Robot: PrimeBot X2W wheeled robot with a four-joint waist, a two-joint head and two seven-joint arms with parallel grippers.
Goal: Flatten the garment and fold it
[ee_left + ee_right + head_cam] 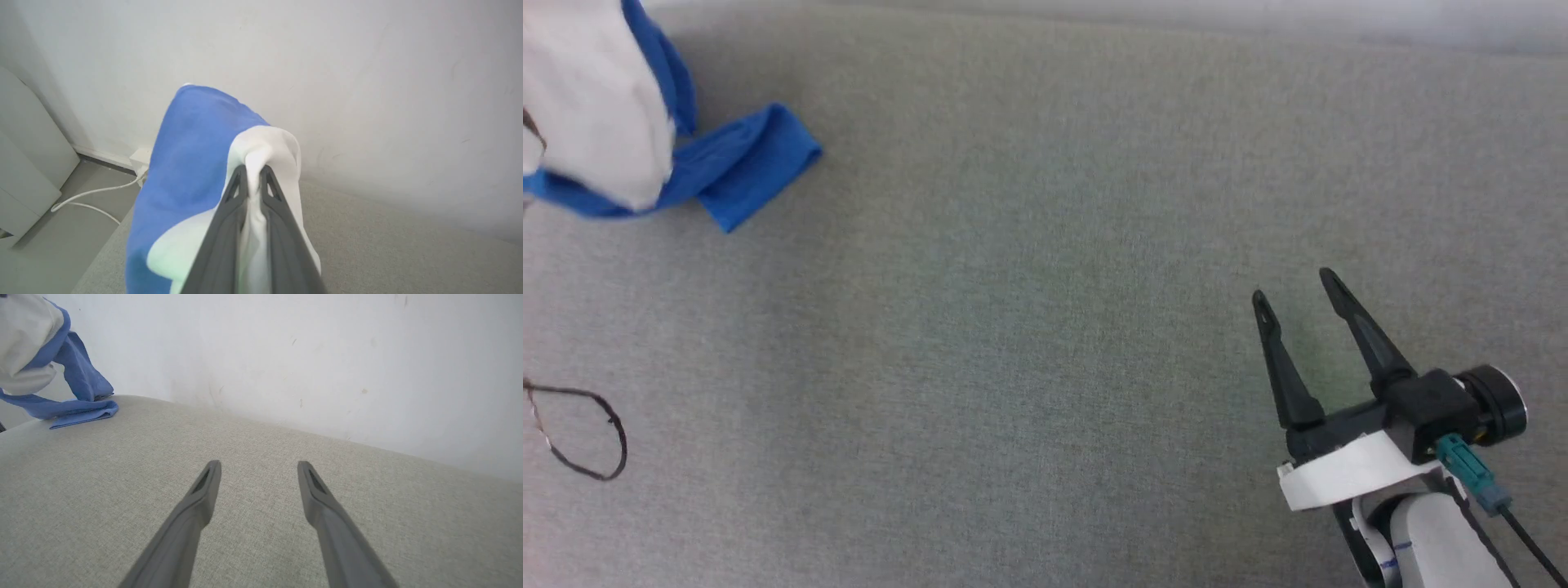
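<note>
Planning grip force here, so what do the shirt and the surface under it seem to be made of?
The shirt looks like soft matte knit, likely cotton jersey; it drapes and bunches limply in the left gripper. The surface: grey woven fabric, matte, fine weave visible; probably upholstery, padding unseen.

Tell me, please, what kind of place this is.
Probably an indoor room: a grey fabric-covered work surface beside a plain white wall, with a white cable on the floor.
</note>
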